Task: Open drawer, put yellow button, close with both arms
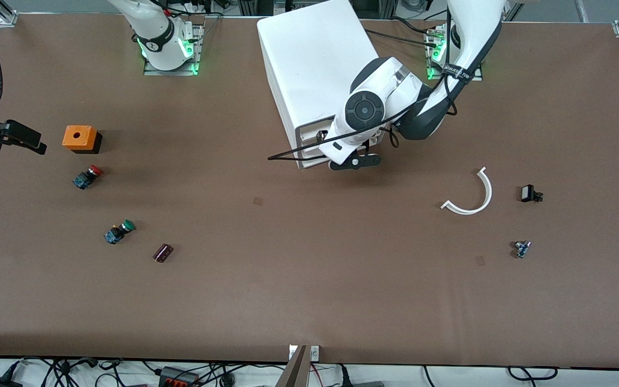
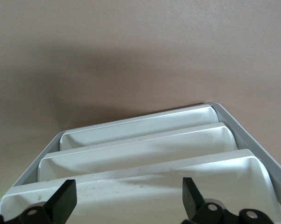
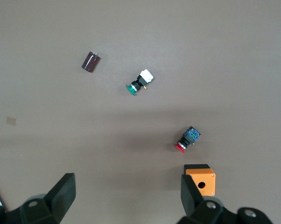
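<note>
The white three-drawer cabinet [image 1: 315, 59] stands near the arms' bases. In the left wrist view its three drawer fronts [image 2: 145, 154] lie stacked, and none looks pulled out. My left gripper [image 1: 353, 163] hangs open and empty at the cabinet's front by the top drawer; it also shows in its own wrist view [image 2: 129, 205]. My right gripper [image 1: 19, 138] is open and empty above the table at the right arm's end, beside an orange box [image 1: 79, 138]; it also shows in its own wrist view [image 3: 126, 200]. The yellow button is not in view.
A red-capped button [image 1: 87, 176], a green-capped button [image 1: 119, 231] and a dark cylinder [image 1: 163, 252] lie nearer the front camera than the orange box. A white curved strip [image 1: 473, 200], a black part [image 1: 530, 193] and a small blue part [image 1: 522, 249] lie toward the left arm's end.
</note>
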`<state>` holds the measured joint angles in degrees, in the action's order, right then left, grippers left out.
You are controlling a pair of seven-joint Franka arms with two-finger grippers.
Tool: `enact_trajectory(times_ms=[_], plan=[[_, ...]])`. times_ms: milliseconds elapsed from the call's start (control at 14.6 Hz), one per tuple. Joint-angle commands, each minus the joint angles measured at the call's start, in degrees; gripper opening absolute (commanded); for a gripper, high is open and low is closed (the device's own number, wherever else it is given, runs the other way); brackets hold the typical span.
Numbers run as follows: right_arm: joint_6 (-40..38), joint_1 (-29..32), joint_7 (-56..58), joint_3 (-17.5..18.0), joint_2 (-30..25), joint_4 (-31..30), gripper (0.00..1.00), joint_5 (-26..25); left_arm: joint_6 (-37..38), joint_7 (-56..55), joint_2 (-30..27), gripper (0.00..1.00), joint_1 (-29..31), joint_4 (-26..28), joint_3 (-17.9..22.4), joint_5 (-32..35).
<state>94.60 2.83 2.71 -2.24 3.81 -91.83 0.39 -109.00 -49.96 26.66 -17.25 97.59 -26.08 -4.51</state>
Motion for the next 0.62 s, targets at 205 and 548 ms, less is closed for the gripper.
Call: enact_trajectory(times_ms=[205,548], plan=[[-0.63,-0.02,0.01,0.49,-1.52,-0.81,1.00,-0.56,0.36,-1.01,-1.61,1.00,-0.15,1.55,-0.46,-0.50],[-1.08,-0.73,0.10,0.57,-2.22,-1.33,1.00,-1.35,3.43,-0.05,-1.96,1.00,0.55,0.68,-0.55,-0.33]])
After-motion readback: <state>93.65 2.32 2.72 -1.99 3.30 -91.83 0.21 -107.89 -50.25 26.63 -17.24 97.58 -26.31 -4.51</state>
